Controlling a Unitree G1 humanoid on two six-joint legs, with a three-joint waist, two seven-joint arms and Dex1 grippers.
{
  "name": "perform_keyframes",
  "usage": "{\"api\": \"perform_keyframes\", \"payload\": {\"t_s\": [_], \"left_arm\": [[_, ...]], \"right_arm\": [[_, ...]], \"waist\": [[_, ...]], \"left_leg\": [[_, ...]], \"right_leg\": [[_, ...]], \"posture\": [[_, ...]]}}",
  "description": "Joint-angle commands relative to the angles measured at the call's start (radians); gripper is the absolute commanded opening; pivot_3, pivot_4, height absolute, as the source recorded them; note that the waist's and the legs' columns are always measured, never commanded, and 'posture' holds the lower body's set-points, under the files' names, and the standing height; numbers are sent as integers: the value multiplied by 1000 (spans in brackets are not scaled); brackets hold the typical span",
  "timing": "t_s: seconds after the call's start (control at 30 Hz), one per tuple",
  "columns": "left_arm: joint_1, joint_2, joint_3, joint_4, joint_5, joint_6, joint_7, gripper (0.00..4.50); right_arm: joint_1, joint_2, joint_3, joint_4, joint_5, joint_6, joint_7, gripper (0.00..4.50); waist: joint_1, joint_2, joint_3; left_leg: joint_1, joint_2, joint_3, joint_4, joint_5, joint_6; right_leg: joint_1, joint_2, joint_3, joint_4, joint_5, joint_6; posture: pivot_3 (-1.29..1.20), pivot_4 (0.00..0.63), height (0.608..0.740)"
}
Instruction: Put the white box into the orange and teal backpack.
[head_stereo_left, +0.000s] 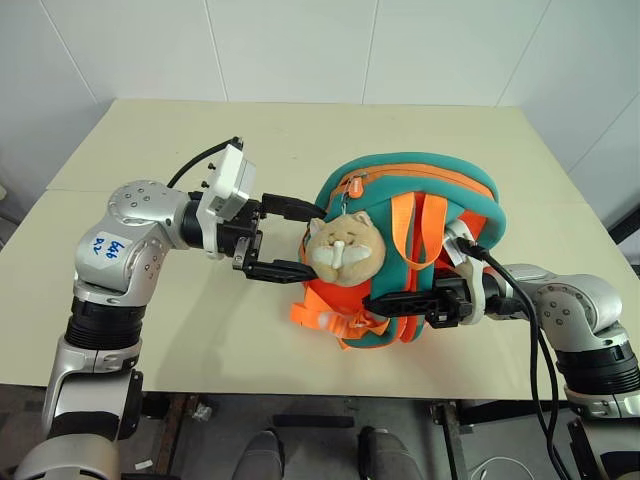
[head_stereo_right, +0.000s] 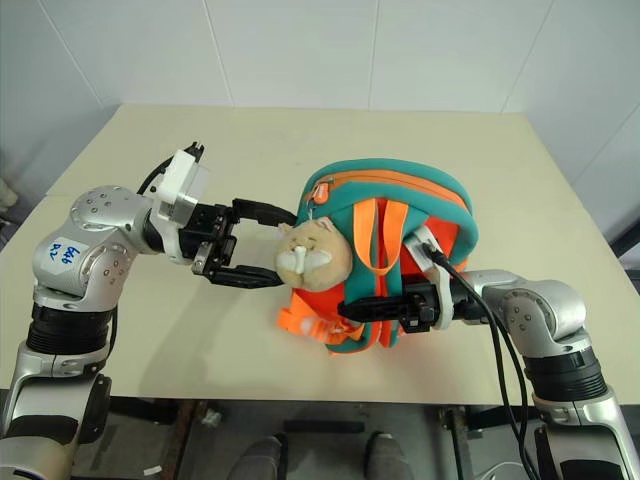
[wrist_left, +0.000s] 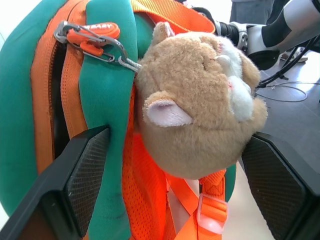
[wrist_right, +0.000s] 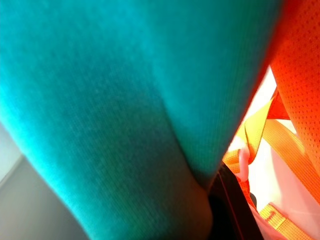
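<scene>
Left wrist view: left hand (head_stereo_left: 283, 239) released beside plush toy (head_stereo_left: 338, 249); right hand (head_stereo_left: 392, 303) clenched on backpack (head_stereo_left: 420, 190) strap should hold steady.

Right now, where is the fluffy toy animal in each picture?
Left eye view: the plush toy hangs at the middle, on the orange and teal backpack.
Right eye view: the toy sits just left of the middle.
Left wrist view: the toy is big, between the open left end effector's fingers.
Right wrist view: it is not in it.
Shared landmark: the backpack's teal strap.
</scene>
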Motion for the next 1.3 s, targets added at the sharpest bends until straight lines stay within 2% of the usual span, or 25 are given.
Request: {"api": "perform_keyframes", "payload": {"t_s": [0.03,0.2,0.3,0.53,0.7,0.9,1.0,1.3], "left_arm": [[-9,24,19,-53,-36,9,0,4236],[12,25,36,-133,-87,45,26,4236],[43,63,49,-184,-106,64,27,4236],[86,99,73,-202,-120,68,59,4236],[103,81,52,-197,-101,40,79,4236],[113,22,-49,-136,22,-84,109,4236],[107,-6,-66,-119,35,-101,119,4236],[91,11,-14,-79,29,-130,124,1474]], "right_arm": [[-2,-5,-22,-20,10,-5,2,20],[3,-1,-15,-14,-3,-16,0,20],[0,-1,-15,-14,-6,-16,2,20],[-3,-4,-13,-7,-18,-19,9,20],[-8,-3,-10,-4,-23,-20,13,20],[-12,0,-9,-5,-24,-22,10,20],[-11,1,-11,-5,-24,-22,7,20],[1,1,-17,-14,-22,-22,-6,20]], "waist": [[-1,0,0],[0,0,0],[-4,0,0],[-2,0,0],[-1,0,0],[1,0,0],[1,0,0],[0,0,0]], "left_leg": [[0,0,0,0,0,0],[0,0,0,0,0,0],[0,0,0,0,0,0],[0,0,0,0,0,0],[0,0,0,0,0,0],[0,0,0,0,0,0],[0,0,0,0,0,0],[0,0,1,0,0,0]], "right_leg": [[0,0,0,0,0,0],[0,0,0,-1,0,0],[0,0,0,-1,0,0],[0,0,1,-1,0,0],[0,0,1,-1,0,0],[0,0,1,-1,0,0],[0,1,1,-1,1,0],[0,1,2,-1,1,0]], "posture": [[0,150,740],[0,150,740],[0,150,740],[0,150,740],[0,150,740],[0,150,740],[0,150,740],[0,150,740]]}}
